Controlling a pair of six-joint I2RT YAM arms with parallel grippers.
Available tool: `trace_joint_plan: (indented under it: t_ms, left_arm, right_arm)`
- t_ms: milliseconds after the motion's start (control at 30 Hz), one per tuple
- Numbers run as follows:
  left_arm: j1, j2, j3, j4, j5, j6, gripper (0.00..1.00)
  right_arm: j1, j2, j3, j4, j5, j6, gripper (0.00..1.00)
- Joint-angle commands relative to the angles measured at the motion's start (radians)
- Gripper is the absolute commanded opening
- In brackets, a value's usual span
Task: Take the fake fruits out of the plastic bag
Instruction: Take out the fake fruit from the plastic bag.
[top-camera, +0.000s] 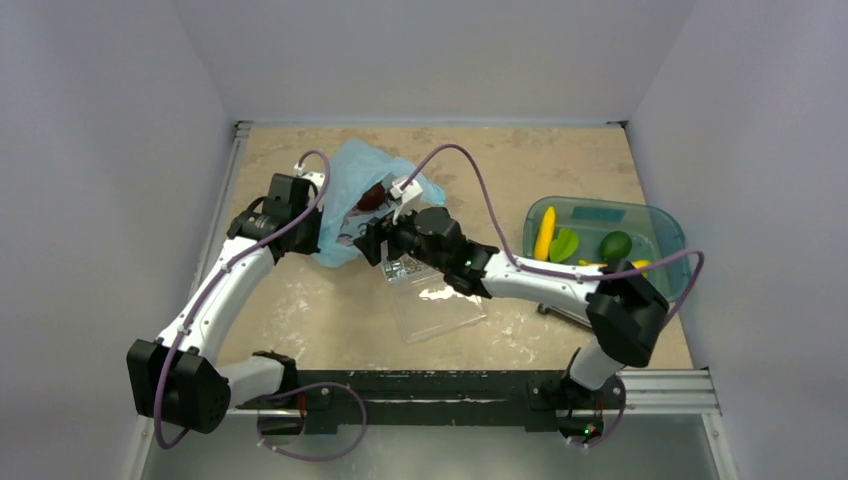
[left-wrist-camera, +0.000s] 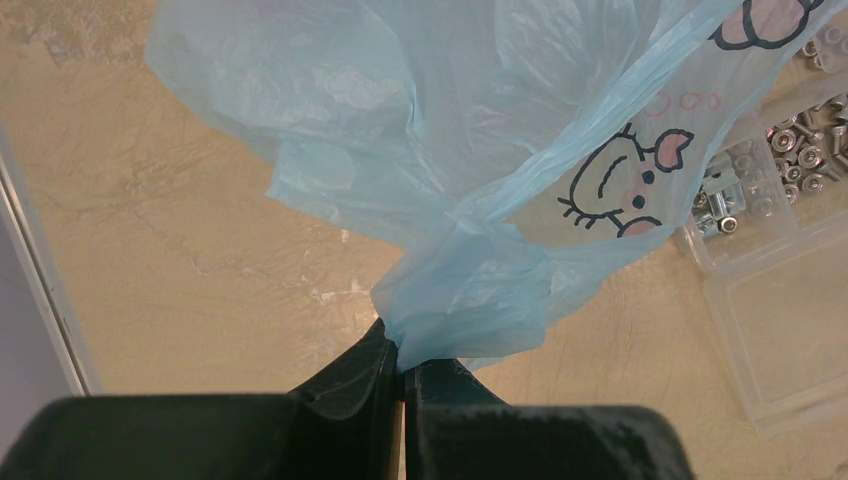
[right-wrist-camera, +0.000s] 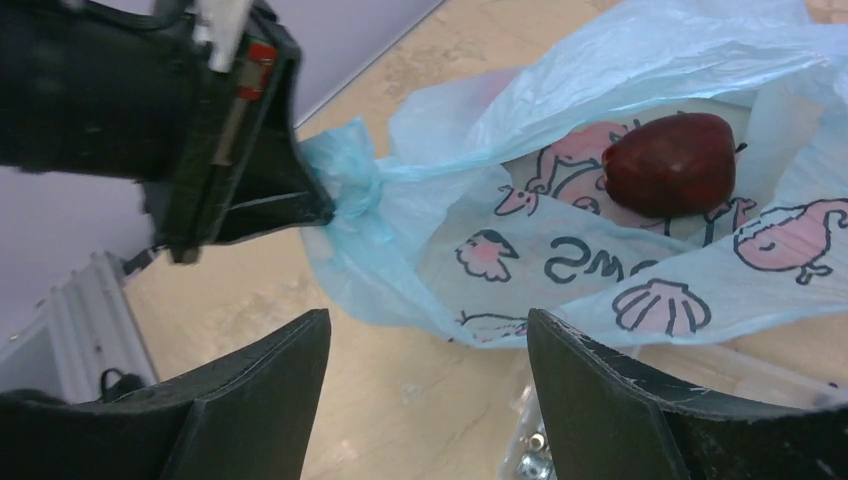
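The light-blue plastic bag (top-camera: 352, 190) lies at the back left of the table, its mouth open. A dark red fruit (right-wrist-camera: 670, 163) sits inside it and shows in the top view (top-camera: 372, 197) too. My left gripper (left-wrist-camera: 403, 362) is shut on a bunched corner of the bag (left-wrist-camera: 470, 300) and holds it up. My right gripper (right-wrist-camera: 428, 330) is open and empty, just in front of the bag's mouth, short of the dark red fruit. A yellow banana (top-camera: 544, 233) and green fruits (top-camera: 615, 244) lie in the teal tray (top-camera: 660, 222) at right.
A clear plastic box (top-camera: 432, 297) with several metal screws (left-wrist-camera: 800, 150) lies under the right arm, touching the bag's near edge. The metal rail (top-camera: 232, 190) runs along the table's left edge, near the left arm.
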Motion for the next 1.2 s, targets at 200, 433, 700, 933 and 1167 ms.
trace_joint_plan:
  t_ms: [200,433,700,933,1167]
  left_arm:
    - [0.007,-0.026,0.035,0.024,0.01,0.015,0.0]
    - [0.006,-0.048,0.023,0.048,0.037,0.019,0.0]
    - [-0.001,-0.072,0.015,0.051,0.055,0.028,0.0]
    - [-0.009,-0.073,0.015,0.051,0.057,0.03,0.0]
    - [-0.019,-0.07,0.013,0.043,0.052,0.033,0.0]
  right_arm:
    - [-0.024,0.385,0.235,0.217,0.187,-0.138,0.7]
    - [-0.077,0.569,0.367,0.285,0.242,-0.15,0.77]
    - [-0.11,0.676,0.508,0.247,0.276,-0.105,0.89]
    - [-0.127,0.8,0.714,0.099,0.309,-0.028,0.99]
    - [-0.148,0.96,1.012,-0.191,0.35,0.087,0.99]
